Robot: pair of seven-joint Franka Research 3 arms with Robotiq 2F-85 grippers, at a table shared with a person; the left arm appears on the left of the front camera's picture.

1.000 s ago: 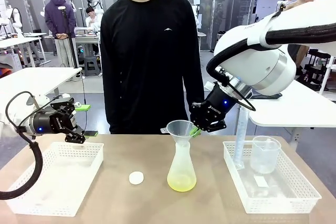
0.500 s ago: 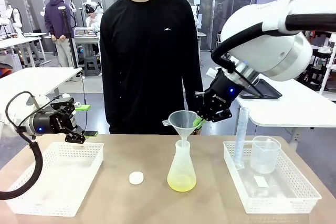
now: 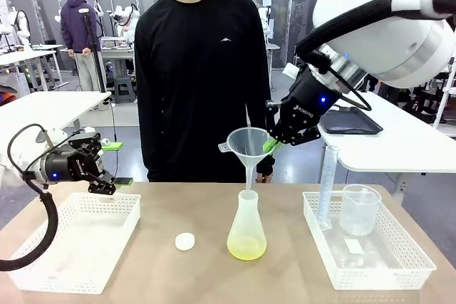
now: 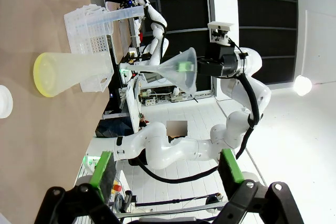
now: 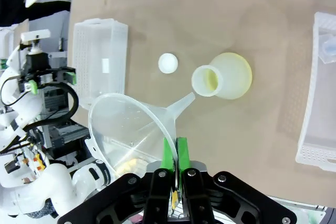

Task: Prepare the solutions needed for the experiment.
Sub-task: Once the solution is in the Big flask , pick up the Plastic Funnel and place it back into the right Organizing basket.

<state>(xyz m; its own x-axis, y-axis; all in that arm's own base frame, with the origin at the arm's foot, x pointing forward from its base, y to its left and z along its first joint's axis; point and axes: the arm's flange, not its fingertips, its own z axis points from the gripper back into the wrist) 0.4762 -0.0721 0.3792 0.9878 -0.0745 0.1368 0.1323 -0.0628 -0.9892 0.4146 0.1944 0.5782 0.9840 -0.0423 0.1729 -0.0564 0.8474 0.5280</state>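
The right claw (image 3: 270, 146) is clamped on the rim of a clear plastic funnel (image 3: 244, 142), spout down, just above a translucent white conical flask (image 3: 246, 218). The flask stands upright in the middle of the bench (image 3: 178, 204), mouth up, holding shallow yellow-green solution (image 3: 246, 249). It looks light and tippy, best gripped at the neck. The left claw (image 3: 112, 165) hangs with jaws apart.
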